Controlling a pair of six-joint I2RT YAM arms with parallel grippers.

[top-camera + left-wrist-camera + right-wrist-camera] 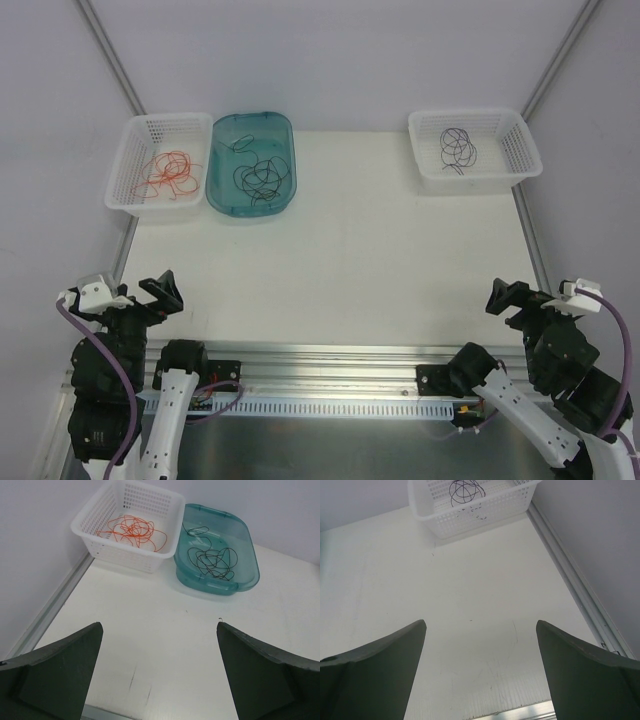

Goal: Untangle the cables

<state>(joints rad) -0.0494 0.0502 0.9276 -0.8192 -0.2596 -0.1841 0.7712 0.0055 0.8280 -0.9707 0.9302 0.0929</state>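
An orange-red cable (168, 173) (134, 530) lies coiled in the white basket (135, 140) (95, 542) at the back left. A black cable (257, 177) (212, 561) loops inside the teal tub (285, 195) (250, 575) beside it. A dark purple cable (459, 148) (466, 491) rests in the white basket (520, 150) (470, 522) at the back right. My left gripper (150, 297) (159, 630) is open near the table's front left edge, with nothing between its fingers. Near the front right edge, my right gripper (512, 300) (481, 627) is open too, holding nothing.
A metal rail (330, 352) runs along the table's near edge, between the two arm bases. Aluminium frame bars (112, 60) rise at the back corners, and a side rail (575, 587) borders the table on the right.
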